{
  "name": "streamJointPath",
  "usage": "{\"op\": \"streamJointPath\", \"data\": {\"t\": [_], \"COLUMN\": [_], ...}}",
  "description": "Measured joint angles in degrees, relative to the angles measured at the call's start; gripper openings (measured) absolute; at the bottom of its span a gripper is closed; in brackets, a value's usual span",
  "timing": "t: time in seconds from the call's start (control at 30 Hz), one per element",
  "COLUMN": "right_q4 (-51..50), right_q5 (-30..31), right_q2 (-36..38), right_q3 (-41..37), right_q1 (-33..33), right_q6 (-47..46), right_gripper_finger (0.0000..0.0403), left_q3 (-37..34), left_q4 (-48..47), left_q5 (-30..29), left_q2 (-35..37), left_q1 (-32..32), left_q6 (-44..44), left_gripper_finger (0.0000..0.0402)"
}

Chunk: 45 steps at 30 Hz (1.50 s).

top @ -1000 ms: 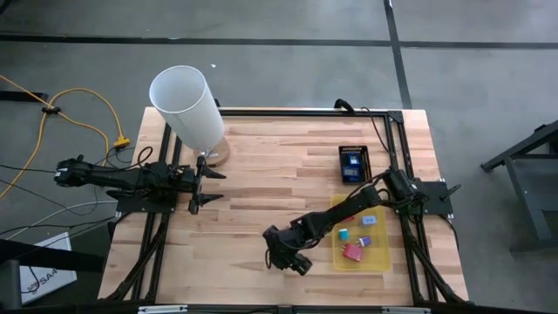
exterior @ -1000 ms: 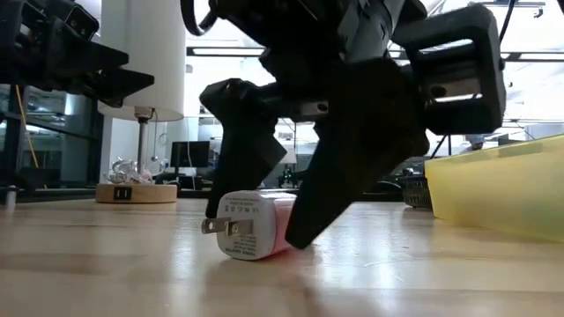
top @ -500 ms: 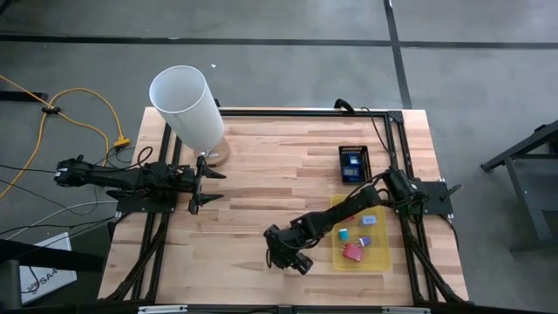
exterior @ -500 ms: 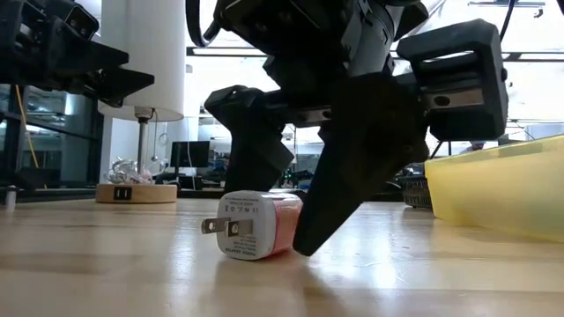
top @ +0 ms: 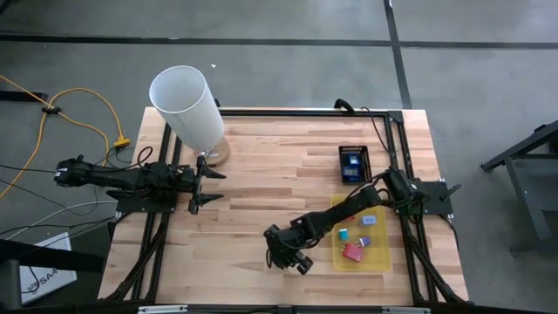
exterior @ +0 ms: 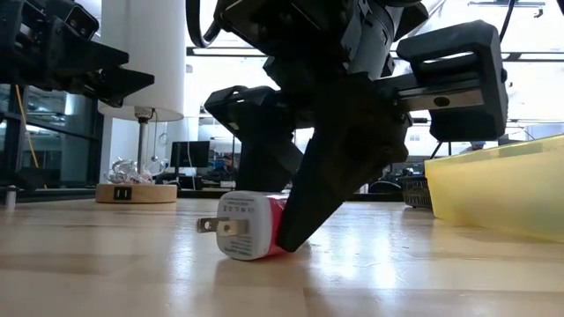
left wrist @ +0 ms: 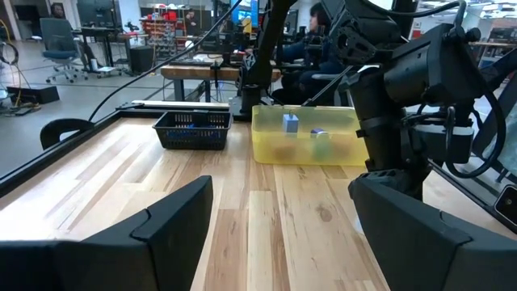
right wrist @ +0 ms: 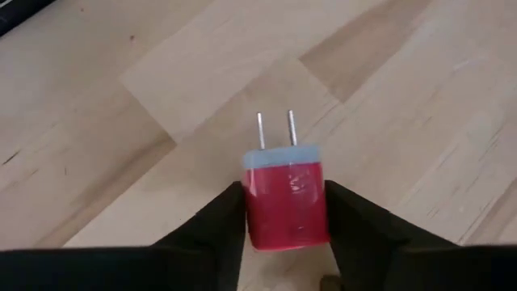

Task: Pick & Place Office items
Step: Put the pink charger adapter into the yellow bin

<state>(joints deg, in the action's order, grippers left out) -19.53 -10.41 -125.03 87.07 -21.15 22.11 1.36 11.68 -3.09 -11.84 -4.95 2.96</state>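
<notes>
Fig.: my right jaws [right wrist: 284,218] sit low on the wooden surface [top: 261,174], near its front edge and just left of the yellow tray [top: 381,234]. They are narrowed onto a red plug adapter [right wrist: 286,198] w/ a white face: in the right wrist view one finger [right wrist: 218,222] touches each side of the red body, and its two metal prongs point away from me. Low view: the adapter [exterior: 251,226] lies on its side on the wood, prongs level, pinched between my dark fingers [exterior: 326,189]; it rests on the surface, not lifted.

Other office items [top: 353,247] lie inside the tray: a red block at its front end, small cyan and blue pieces mid-tray, a white piece toward the back. Through the translucent wall the left wrist view shows a blue block [left wrist: 291,122] and fainter shapes beside it.

Behind the tray stands a small black basket [top: 353,163] w/ blue contents. My left jaws [top: 202,186] hang wide apart over the left side of the surface, well away from the adapter, next to the tall white cylinder [top: 186,106] on its round wooden base; nothing is between them
</notes>
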Motion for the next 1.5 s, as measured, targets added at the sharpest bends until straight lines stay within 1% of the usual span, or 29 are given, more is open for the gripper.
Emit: {"op": "streamJointPath", "data": {"t": [0.17,0.4,0.57,1.07,1.3,1.5], "right_q4": [0.0,0.0,0.0,0.3,1.8,3.0], "right_q5": [0.0,0.0,0.0,-0.2,0.6,4.5], "right_q2": [0.0,0.0,0.1,0.2,3.5,8.3], "right_q3": [0.0,0.0,0.0,0.0,0.0,0.0], "right_q1": [0.0,0.0,0.0,0.0,-0.3,-0.6], "right_q6": [0.0,0.0,0.0,0.3,1.5,1.8], "right_gripper_finger": [0.0126,0.0131,0.0124,0.0123,0.0121,0.0121], "left_q3": [0.0,0.0,0.0,0.0,0.0,0.0], "left_q4": [0.0,0.0,0.0,0.0,0.1,0.4], "left_q5": [0.0,0.0,0.0,0.0,0.0,0.0], "left_q2": [0.0,0.0,0.0,0.0,0.0,0.0], "left_q1": [0.0,0.0,0.0,0.0,0.0,0.0], "left_q6": [0.0,0.0,0.0,0.0,0.0,0.0], "left_gripper_finger": [0.0293,0.0293,0.0293,0.0293,0.0293,0.0293]}}
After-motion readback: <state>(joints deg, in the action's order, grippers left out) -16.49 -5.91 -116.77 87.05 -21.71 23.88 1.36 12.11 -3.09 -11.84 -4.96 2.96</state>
